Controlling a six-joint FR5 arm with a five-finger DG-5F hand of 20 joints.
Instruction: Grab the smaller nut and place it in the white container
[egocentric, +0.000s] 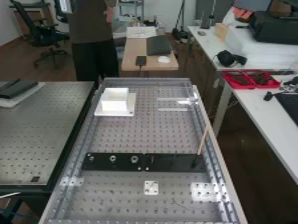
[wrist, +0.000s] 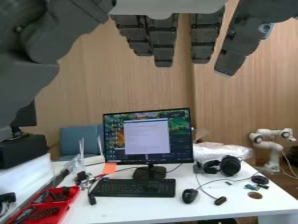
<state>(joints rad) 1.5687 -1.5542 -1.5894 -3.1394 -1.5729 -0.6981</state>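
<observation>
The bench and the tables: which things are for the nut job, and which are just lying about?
For the job:
- smaller nut
- white container, where it should go
- robot hand, to grab it

Just lying about:
- larger nut
- bearing
- thin stick
- headphones
- keyboard
- computer mouse

Beyond my dark grey hand, the wall is tan with wood grain, the keyboard black. The container is white, the bar black, the smaller nut metallic grey, the surface silvery with rows of dark dots.
</observation>
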